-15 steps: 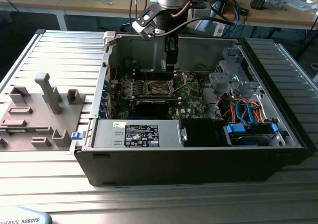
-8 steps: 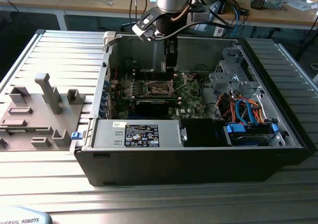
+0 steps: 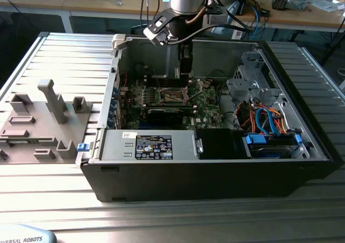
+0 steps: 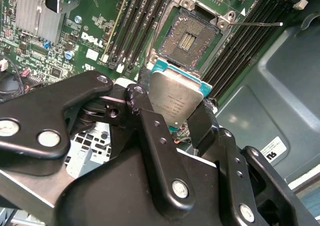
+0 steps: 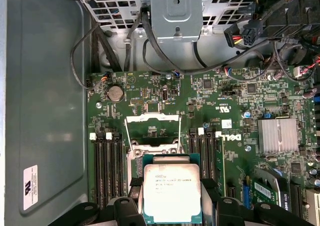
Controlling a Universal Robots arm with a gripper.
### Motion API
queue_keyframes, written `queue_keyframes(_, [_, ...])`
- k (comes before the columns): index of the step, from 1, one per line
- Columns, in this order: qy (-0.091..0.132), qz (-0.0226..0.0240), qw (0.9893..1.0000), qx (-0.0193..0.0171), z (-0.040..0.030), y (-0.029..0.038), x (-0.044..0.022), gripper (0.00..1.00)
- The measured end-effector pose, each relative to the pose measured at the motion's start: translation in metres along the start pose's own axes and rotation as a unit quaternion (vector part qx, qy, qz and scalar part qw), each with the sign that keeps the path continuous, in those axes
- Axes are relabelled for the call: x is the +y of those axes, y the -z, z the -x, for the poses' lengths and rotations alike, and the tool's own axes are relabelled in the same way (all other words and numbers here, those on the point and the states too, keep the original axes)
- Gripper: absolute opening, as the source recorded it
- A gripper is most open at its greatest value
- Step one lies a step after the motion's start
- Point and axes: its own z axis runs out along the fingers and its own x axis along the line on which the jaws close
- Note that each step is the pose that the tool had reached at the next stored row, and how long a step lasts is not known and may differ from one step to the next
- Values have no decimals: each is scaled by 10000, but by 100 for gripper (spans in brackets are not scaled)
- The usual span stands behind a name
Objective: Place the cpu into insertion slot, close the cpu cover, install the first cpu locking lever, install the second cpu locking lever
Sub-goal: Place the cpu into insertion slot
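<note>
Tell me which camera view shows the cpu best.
The first wrist view: the cpu faces the camera, its whole metal top visible. The second wrist view shows it tilted, its lower part hidden by the gripper that holds it. In the exterior view it is too small to tell.

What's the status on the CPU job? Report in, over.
Status: hand shut on the cpu. Held over the bare socket, not seated. The cpu cover open. Nothing seen in the way.

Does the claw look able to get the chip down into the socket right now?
Probably yes: the claw holds the chip close over the bare socket, and the cover stands open.
</note>
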Motion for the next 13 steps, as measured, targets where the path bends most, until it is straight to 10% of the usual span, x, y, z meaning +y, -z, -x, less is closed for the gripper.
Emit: queue_keyframes(13, [0,0,10000,1,1,-102,-7,54])
